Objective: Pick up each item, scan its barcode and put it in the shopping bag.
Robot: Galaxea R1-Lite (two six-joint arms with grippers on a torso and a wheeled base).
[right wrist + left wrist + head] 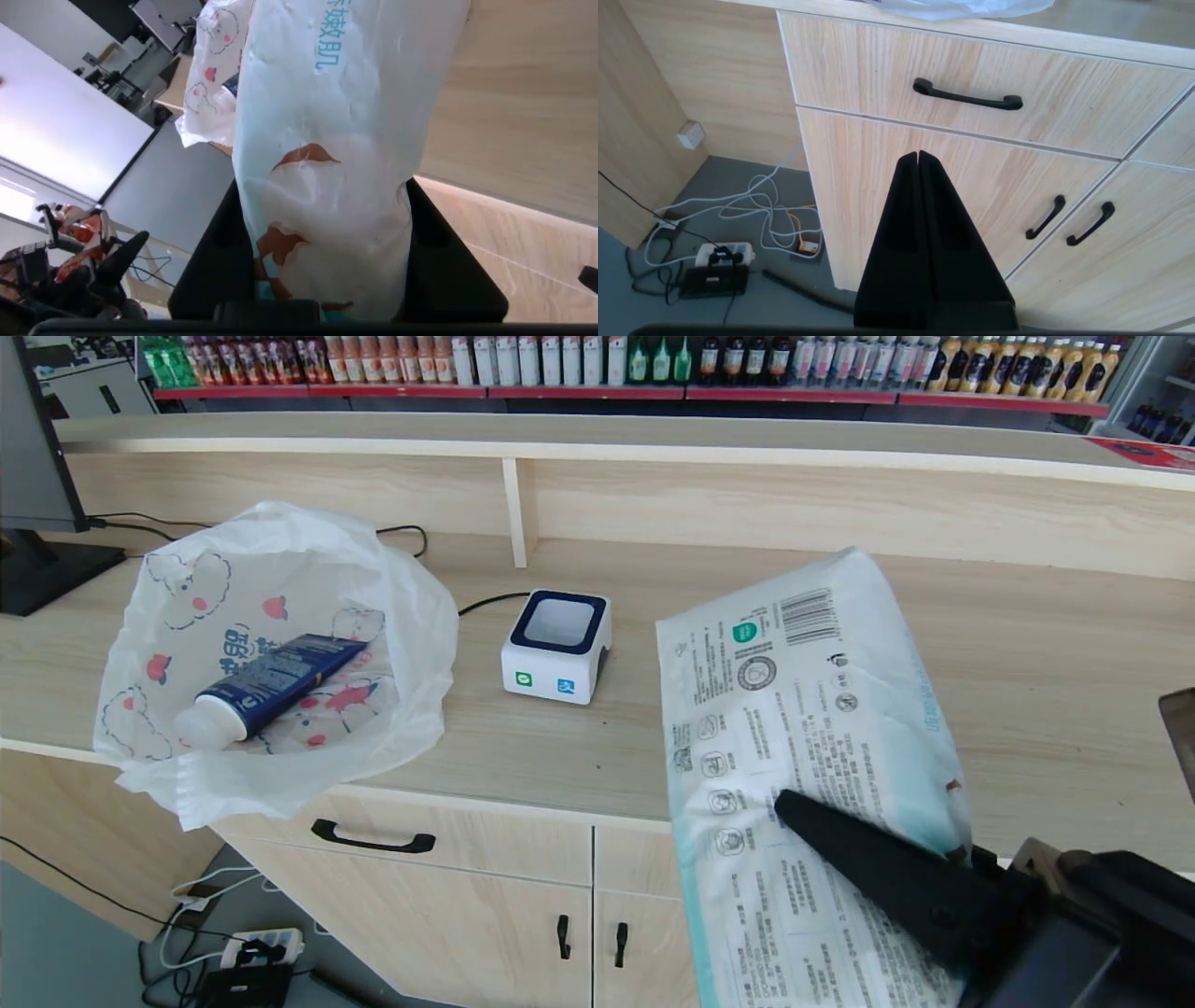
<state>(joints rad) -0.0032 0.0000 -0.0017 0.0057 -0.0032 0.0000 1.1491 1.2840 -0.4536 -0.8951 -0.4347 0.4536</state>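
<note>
The right pincer point(794, 812) is clamped on a pack of wipes point(803, 709). It grips the pack's near end, one black finger point(840, 845) lying across the printed face and the other hidden behind the pack. In the right wrist view the two fingers point(210, 257) are spread to the pack's width and press on either side of it. From the grip the pack stretches away over the counter point(1027, 663), printed side up, with its barcode point(810, 614) at the end farthest from the pincer.

The scanner point(557, 644) sits on the counter to the left of the right pincer and beyond it, apart from the pack. The shopping bag point(280, 551) lies open farther left, well apart from the pincer, with a dark blue tube point(280, 677) inside it.

The left pincer point(920, 163) is clenched, its fingers pressed together with nothing between them. It is held slightly above the height of the counter's top, in front of the drawer point(878, 65) and its black handle point(966, 95), touching neither.
</note>
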